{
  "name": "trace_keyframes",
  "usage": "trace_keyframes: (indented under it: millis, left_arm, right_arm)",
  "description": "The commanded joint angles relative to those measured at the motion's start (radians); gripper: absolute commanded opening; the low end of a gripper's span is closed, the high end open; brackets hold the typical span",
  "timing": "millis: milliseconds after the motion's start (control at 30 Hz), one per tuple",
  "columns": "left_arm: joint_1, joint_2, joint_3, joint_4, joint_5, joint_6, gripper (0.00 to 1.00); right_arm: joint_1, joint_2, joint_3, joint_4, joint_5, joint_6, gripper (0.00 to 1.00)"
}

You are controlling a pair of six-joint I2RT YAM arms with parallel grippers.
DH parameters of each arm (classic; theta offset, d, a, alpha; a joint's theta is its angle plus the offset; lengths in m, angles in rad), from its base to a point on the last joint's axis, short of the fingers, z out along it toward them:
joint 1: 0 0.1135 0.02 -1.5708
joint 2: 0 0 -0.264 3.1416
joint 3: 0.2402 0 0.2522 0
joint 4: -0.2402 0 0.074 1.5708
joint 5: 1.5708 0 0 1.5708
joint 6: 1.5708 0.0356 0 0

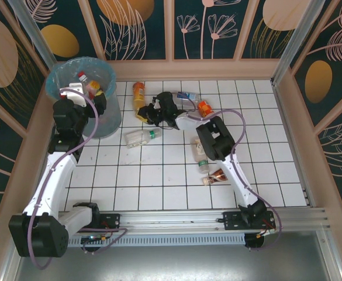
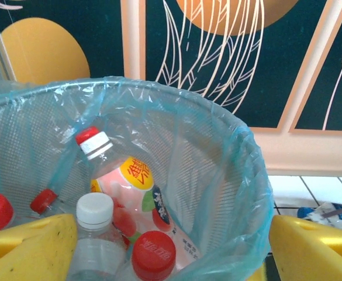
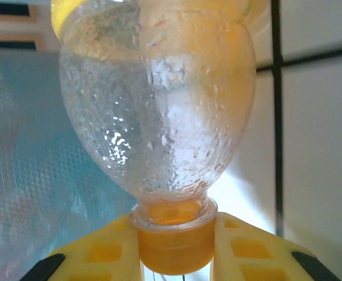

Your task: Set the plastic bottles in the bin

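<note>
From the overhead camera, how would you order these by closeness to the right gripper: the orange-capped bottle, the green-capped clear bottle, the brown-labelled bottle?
1. orange-capped bottle: held by its cap in the right gripper, at the far left.
2. green-capped clear bottle: lying close by, just nearer the camera.
3. brown-labelled bottle: well off toward the near right.

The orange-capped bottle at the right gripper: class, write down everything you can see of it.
The bottle is small, of clear dimpled plastic beaded with droplets. It has an orange cap and a yellow-orange label round its far half. It appears to lie on its side on the white tiled table, just right of the bin. Its cap points toward the right gripper, whose yellow jaws press on the cap from both sides.
</note>
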Motion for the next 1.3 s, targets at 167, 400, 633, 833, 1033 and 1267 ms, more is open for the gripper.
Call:
trace_keyframes:
  millis: [167, 400, 633, 833, 1033, 1267]
  left_arm:
    - [-0.045, -0.099, -0.037, 0.143, 0.069, 0.319, 0.84]
    - [-0.174, -0.181, -0.092, 0.131, 0.242, 0.838, 0.87]
    - [-0.244, -0.202, -0.142, 0.131, 0.378, 1.182, 0.93]
    - [-0.390, -0.150, -0.146, 0.106, 0.321, 1.384, 0.95]
    - [-0.486, -0.085, -0.179, 0.229, 0.210, 1.481, 0.95]
    - [-0.494, -0.035, -0.191, 0.295, 0.187, 1.560, 0.93]
  right_arm:
    - [-0.070, -0.399, -0.377, 0.109, -0.136, -0.067, 0.12]
    - [-0.118, -0.639, -0.530, -0.079, -0.266, -0.171, 0.09]
    - [-0.121, -0.854, -0.594, -0.312, -0.424, -0.262, 0.09]
    - [-0.121, -0.973, -0.615, -0.452, -0.538, -0.258, 0.09]
    - [-0.117, -1.039, -0.655, -0.520, -0.604, -0.221, 0.07]
    - [-0.100, -1.096, -0.676, -0.598, -0.609, -0.233, 0.07]
